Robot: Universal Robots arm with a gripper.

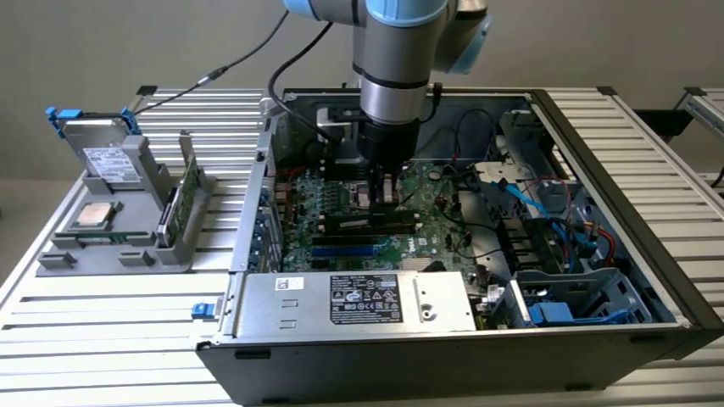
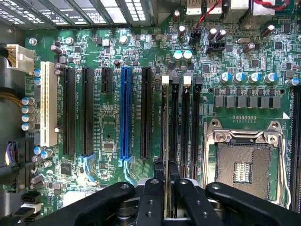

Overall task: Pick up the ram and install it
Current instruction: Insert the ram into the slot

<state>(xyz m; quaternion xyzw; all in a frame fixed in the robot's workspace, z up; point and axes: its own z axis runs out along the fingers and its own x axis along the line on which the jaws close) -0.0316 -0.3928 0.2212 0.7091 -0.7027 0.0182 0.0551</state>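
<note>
"Ram (image 2: 164, 120): where do you have it?"

"On my wrist view it stands edge-on, a thin green strip pinched between the gripper's (image 2: 166, 169) black fingers (image 2: 159, 175). It sits two slots over from the blue slot (image 2: 125, 113), in line with a memory slot capped by a white latch. I cannot tell whether it is seated."

"Arm pose?"

"On my exterior view the arm (image 1: 391, 93) hangs straight down into the open case (image 1: 453, 365). It is a silver-grey tube under a pale blue joint, with the wrist vertical over the motherboard (image 2: 109, 160), close to the blue slot."

"Surfaces? Any writing?"

"Glossy green board, with long black plastic slots on either side of the blue slot and one cream slot (image 2: 47, 103) further out. The bare-metal processor socket (image 2: 244, 136) lies beyond the ram from the blue slot. The power supply (image 1: 351, 301) is a dull steel box, nearer the exterior camera than the blue slot. It carries a black label and a white barcode sticker, with print too small for me to read."
</note>
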